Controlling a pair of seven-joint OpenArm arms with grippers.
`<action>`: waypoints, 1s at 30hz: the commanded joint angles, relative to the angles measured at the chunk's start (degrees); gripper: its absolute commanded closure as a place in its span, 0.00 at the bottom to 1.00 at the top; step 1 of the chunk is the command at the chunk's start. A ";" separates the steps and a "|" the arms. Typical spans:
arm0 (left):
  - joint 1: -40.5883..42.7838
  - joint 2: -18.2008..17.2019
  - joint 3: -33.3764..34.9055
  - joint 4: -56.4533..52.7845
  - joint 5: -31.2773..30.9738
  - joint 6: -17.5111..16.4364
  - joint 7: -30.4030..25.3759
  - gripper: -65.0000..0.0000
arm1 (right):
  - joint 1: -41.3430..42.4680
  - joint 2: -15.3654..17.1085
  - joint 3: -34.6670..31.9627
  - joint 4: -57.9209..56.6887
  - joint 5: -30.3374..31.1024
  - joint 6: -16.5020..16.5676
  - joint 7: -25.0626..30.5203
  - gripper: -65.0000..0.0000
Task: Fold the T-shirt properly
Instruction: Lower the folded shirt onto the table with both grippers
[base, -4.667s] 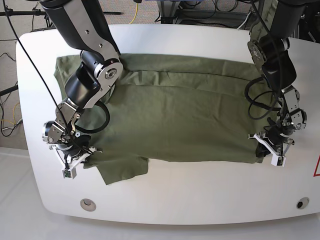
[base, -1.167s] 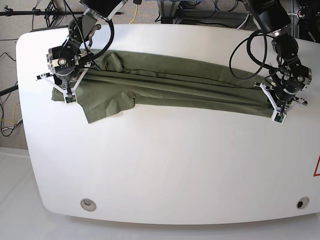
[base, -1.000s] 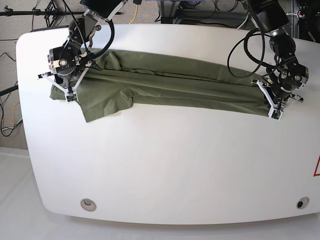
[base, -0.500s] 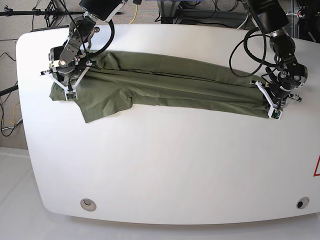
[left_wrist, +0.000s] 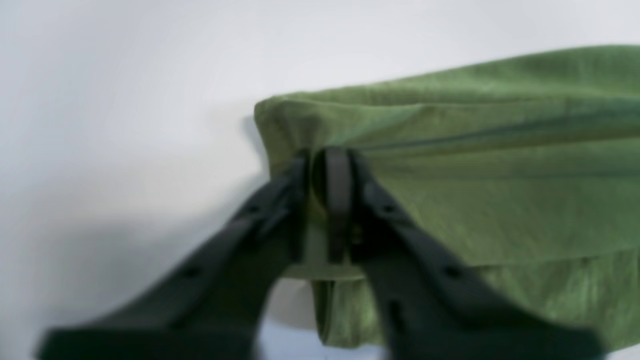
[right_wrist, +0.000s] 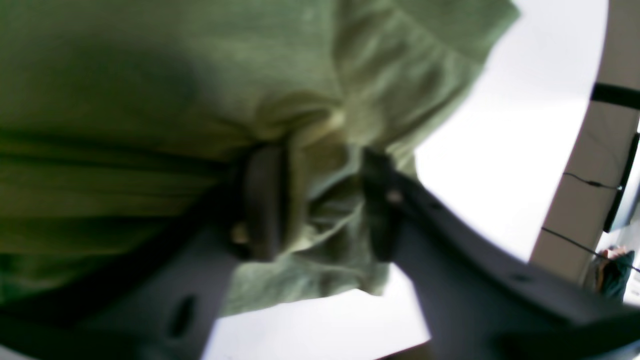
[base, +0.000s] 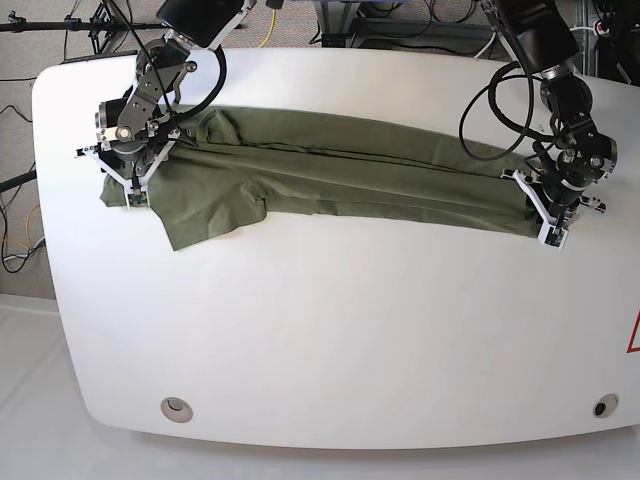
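The olive-green T-shirt (base: 340, 170) lies as a long folded band across the far half of the white table (base: 320, 330), one sleeve sticking out toward the front at the left. My left gripper (base: 548, 215) is at the band's right end. In the left wrist view it (left_wrist: 322, 170) stands only slightly parted, a fold of the T-shirt (left_wrist: 475, 175) still between the fingers. My right gripper (base: 130, 185) is at the band's left end. In the right wrist view it (right_wrist: 317, 200) is plainly open, with bunched T-shirt cloth (right_wrist: 125, 75) loose in the gap.
Two round holes (base: 176, 407) (base: 601, 407) sit near the table's front corners. Cables and stands lie beyond the far edge. A red mark (base: 634, 335) shows at the right edge.
Both grippers have gone from shut on the cloth to parted, the right one wider. The arms have clearly shifted. The shirt, spread flat seconds ago, now lies doubled at the far side.
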 joint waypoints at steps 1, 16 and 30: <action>-1.60 -1.06 -0.20 1.53 -0.28 0.49 -0.92 0.69 | 0.18 -0.29 -0.16 0.96 0.60 0.97 -0.35 0.45; -3.98 -1.59 -0.28 8.74 -0.19 0.49 -0.56 0.39 | 3.35 -0.29 -0.33 10.11 0.68 0.97 -0.53 0.38; -5.12 -1.77 -0.20 10.32 -0.11 0.49 -0.56 0.39 | 8.44 -0.29 -8.07 12.30 0.77 0.97 -5.98 0.38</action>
